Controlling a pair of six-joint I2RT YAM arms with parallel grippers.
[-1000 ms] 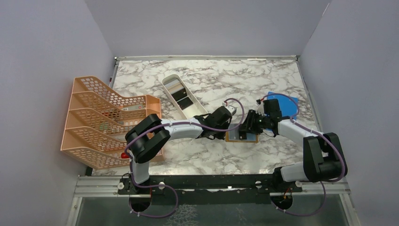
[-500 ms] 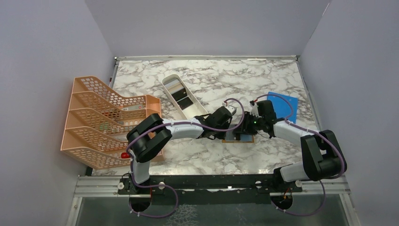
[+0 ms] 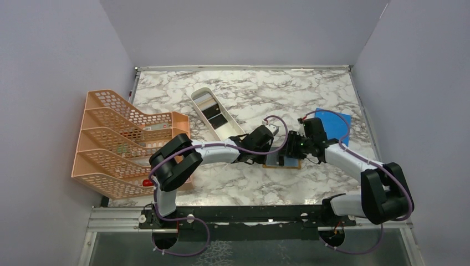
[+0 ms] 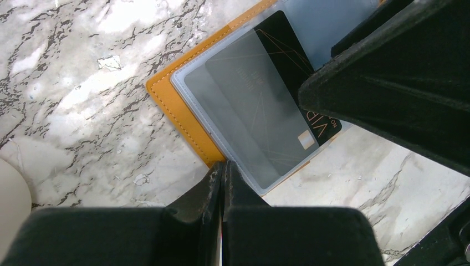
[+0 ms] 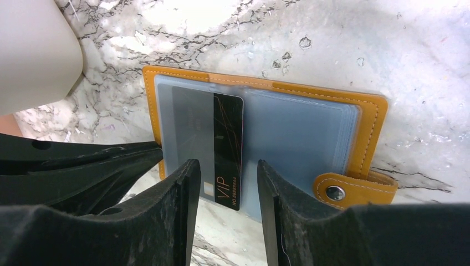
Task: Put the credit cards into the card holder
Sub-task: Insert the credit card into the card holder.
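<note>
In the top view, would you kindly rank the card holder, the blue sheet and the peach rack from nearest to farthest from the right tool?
1. card holder: mid-table, directly beneath the right tool.
2. blue sheet: farther back, toward the table's right edge.
3. peach rack: right across the table, at its left edge.

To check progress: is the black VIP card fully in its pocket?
Partly in: one strip of the black VIP card lies uncovered.
</note>
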